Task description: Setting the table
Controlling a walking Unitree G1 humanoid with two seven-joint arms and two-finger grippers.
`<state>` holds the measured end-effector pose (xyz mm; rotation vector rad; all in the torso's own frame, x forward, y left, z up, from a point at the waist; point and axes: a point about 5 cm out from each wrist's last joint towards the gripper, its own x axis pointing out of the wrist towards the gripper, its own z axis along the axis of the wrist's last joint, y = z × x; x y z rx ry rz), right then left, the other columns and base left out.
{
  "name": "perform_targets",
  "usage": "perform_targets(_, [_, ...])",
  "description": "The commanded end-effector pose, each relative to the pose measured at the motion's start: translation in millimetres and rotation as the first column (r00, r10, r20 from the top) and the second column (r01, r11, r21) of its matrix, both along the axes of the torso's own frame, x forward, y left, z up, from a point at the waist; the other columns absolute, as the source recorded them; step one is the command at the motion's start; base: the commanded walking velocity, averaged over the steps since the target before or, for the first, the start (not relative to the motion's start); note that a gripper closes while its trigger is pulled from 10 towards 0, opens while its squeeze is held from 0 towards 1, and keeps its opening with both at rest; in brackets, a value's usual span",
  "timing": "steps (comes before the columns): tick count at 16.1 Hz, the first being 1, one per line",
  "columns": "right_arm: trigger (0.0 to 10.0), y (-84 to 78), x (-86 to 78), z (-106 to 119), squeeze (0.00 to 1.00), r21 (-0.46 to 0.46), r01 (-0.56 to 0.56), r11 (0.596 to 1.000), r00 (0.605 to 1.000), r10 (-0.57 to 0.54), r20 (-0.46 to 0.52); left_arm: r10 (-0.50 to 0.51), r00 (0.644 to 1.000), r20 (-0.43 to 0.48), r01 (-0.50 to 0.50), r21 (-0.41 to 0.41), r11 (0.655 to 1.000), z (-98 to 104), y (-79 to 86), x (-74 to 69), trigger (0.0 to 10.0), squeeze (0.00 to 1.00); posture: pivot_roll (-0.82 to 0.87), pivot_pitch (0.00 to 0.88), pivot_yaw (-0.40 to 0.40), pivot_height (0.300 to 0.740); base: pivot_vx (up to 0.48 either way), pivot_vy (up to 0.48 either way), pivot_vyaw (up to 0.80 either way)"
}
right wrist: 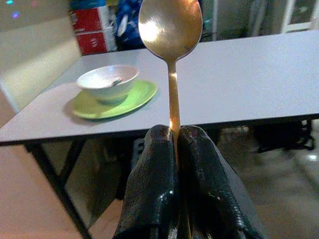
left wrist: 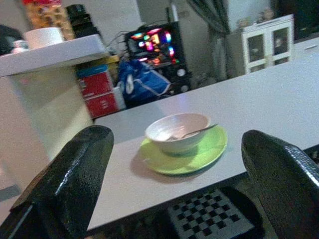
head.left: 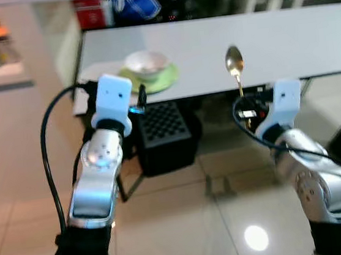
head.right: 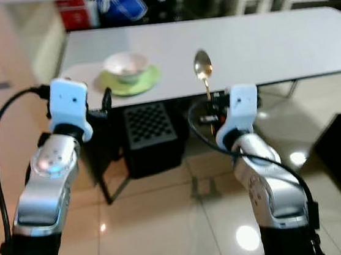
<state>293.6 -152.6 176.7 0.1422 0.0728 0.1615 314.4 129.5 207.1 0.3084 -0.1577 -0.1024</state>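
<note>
My right gripper [right wrist: 175,149] pinches a gold metal spoon [right wrist: 170,30] upright short of the grey table [head.left: 283,34], left gripper [left wrist: 174,164] spread near the white bowl [left wrist: 178,132] on its green plate [left wrist: 212,149]; that narrow hold could probably slip.

bowl [head.left: 145,62] on plate [head.left: 162,79], at table's [head.left: 284,41] left end, crate [head.left: 164,134] underneath.

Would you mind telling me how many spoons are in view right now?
2. One gold spoon stands upright, pinched in the right gripper before the table's near edge. A second spoon lies in the bowl on the green plate. None seem hidden.
</note>
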Motion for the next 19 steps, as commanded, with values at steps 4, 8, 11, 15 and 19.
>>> perform_targets(4, [10.0, -0.2, 0.9, 3.1, 0.00, 0.021, -0.003, 1.000, 1.000, 0.003, -0.008, -0.019, 1.000, 0.010, 0.020, -0.009, 1.000, 4.3, -2.2, -1.9, 10.0, 0.00, -0.02, 0.000, -0.047, 0.740, 0.347, 0.000, -0.13])
perform_targets(8, [10.0, -0.1, 3.1, 4.1, 0.00, 0.001, -0.015, 1.000, 1.000, 0.015, -0.006, -0.013, 1.000, 0.015, 0.013, -0.008, 1.000, 5.1, -1.2, -2.1, 10.0, 0.00, -0.02, 0.000, -0.054, 0.740, 0.354, 0.000, -0.33])
perform_targets(11, [10.0, 3.1, 3.7, 4.7, 0.00, -0.002, -0.041, 0.999, 0.999, 0.041, -0.010, -0.007, 1.000, 0.019, 0.007, -0.007, 1.000, 5.9, 0.1, -2.6, 10.0, 0.00, -0.02, 0.000, -0.059, 0.740, 0.354, 0.000, 0.00])
perform_targets(15, [10.0, 4.7, 4.2, 4.3, 0.00, -0.044, -0.063, 0.997, 0.998, 0.062, -0.024, -0.005, 1.000, 0.022, 0.005, -0.006, 1.000, 7.1, 0.6, -2.5, 10.0, 0.00, -0.02, 0.000, -0.060, 0.740, 0.354, 0.000, 0.51])
perform_targets(19, [10.0, 2.0, 5.0, 4.2, 0.00, -0.015, -0.044, 0.999, 0.999, 0.043, -0.028, -0.009, 1.000, 0.023, 0.009, -0.001, 1.000, 7.5, 0.2, -2.4, 10.0, 0.00, -0.02, 0.000, -0.059, 0.740, 0.357, 0.000, 0.20])
